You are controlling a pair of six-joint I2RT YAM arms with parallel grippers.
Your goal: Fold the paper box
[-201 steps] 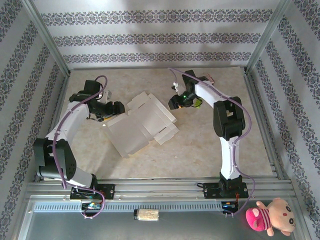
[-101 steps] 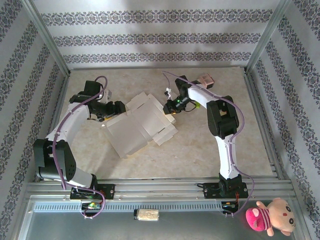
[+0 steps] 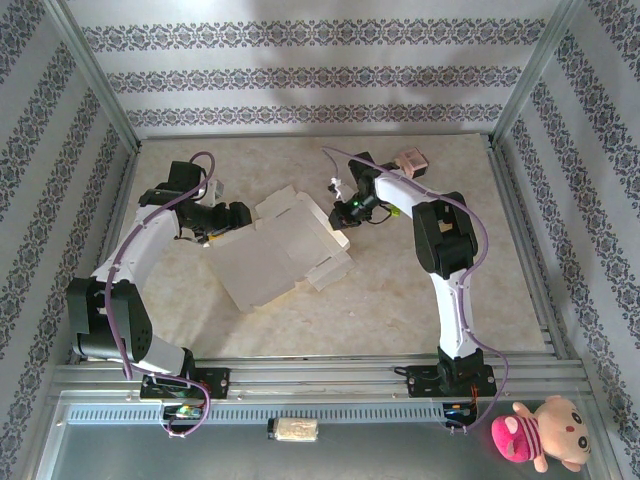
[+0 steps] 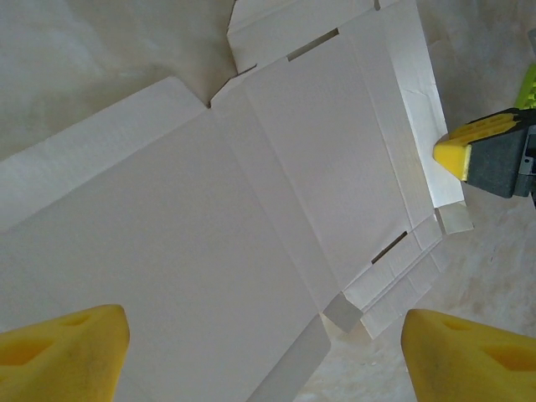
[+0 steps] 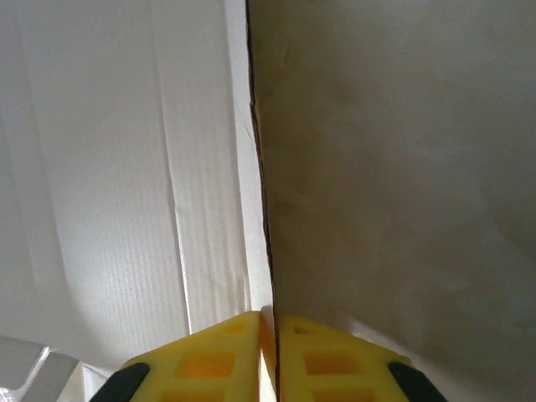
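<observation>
The paper box (image 3: 280,255) lay opened out flat, white side up, near the middle of the beige worktop (image 3: 400,300), between the two arms and turned at an angle to the worktop's edges.

The left tool (image 3: 228,222) sat at the blank's left edge. In the left wrist view its yellow fingertips (image 4: 67,352) stood wide apart, released, spread over the broad white panel (image 4: 167,276). Two narrow slots (image 4: 314,44) showed in the next panel along.

The right tool (image 3: 345,210) was at the blank's far right flap (image 4: 419,126). In the right wrist view the right tool (image 5: 272,335) was clenched. Its two yellow fingers (image 5: 201,356) pressed together, and the flap's thin edge ran down into the seam between them, so it gripped the paper box by that edge. The left wrist view showed one of its yellow pads (image 4: 456,155) touching the flap's outer edge.

A small pink box (image 3: 410,160) stood near the worktop's back right, apart from the blank. A pink and cream plush toy (image 3: 535,435) lay beyond the near rail, at the right corner.
</observation>
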